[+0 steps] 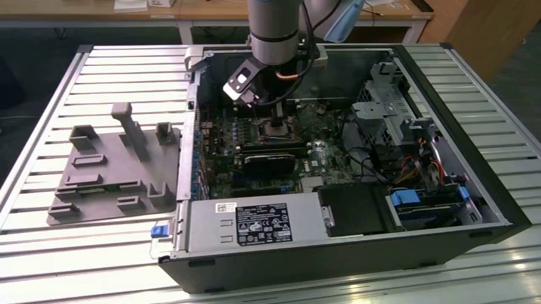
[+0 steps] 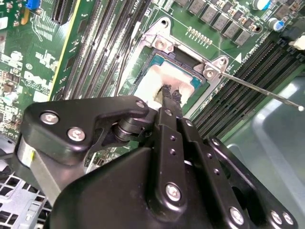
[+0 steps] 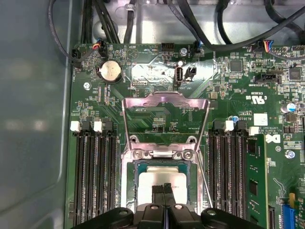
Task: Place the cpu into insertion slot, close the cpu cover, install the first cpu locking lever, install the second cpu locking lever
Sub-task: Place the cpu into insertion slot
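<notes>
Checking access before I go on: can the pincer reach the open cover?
Probably yes: the cover is open just past the cpu, where the shut pincer rests, and nothing stands between them.

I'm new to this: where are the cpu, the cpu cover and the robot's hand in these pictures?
the cpu (image 3: 145, 183), first wrist view, bare part of its silver top.
the cpu cover (image 3: 164, 100), first wrist view, end bar of the open frame.
the hand (image 3: 164, 186), first wrist view, midway between its fingertips.

cpu (image 3: 147, 186) part-hidden behind hand (image 3: 163, 187); insertion slot (image 3: 129, 191) near side likewise hidden.
</notes>
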Robot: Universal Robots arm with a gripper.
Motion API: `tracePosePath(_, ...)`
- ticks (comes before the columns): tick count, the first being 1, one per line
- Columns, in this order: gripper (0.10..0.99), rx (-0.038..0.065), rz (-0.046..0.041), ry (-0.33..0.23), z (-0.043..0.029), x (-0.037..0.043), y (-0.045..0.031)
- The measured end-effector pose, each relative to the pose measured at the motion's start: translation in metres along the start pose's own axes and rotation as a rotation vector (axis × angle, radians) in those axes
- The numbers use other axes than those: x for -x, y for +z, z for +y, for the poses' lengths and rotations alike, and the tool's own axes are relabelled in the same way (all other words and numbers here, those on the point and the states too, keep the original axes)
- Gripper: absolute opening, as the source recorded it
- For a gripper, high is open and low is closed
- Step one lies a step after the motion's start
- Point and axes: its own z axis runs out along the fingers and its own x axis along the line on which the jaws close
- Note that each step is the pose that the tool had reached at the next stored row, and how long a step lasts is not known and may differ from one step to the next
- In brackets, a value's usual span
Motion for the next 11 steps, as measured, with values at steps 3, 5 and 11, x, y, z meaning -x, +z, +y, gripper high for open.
tracePosePath(3, 0.106, 0.000, 0.0001, 0.000, 0.0005, -0.0001, -0.0054)
tracePosePath(5, 0.106, 0.000, 0.0002, 0.000, 0.0008, -0.0002, -0.0085)
tracePosePath(11, 0.106, 0.000, 0.0001, 0.000, 0.0019, -0.0005, -0.0205)
